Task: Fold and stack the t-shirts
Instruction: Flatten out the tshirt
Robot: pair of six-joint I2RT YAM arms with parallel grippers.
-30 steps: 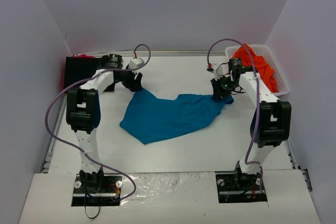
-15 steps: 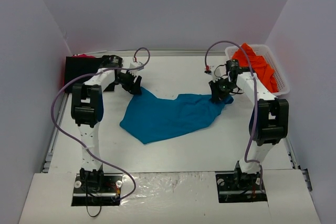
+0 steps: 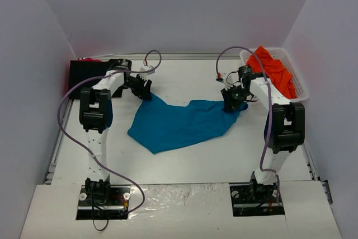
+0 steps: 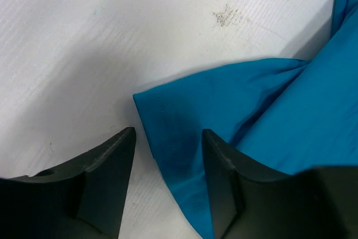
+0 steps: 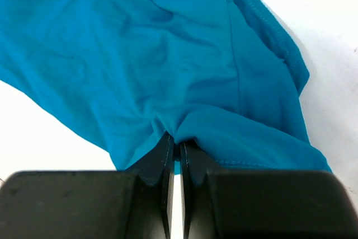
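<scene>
Teal t-shirt long axis left-right; right hand pinches right end; left hand spread astride upper-left corner.

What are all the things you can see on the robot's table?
teal t-shirt: one, teal-blue, lying crumpled mid-table.
orange t-shirts: a heap, count unclear, bright orange, in the basket.
black cloth: one pile, black, far-left table edge.
basket: one, white, slotted, far-right corner.
table: one, white.
cables: two, purple, one looping along each arm.
left pincer: one, black, open around the teal t-shirt's corner.
right pincer: one, black, shut on the teal t-shirt's other end.
</scene>
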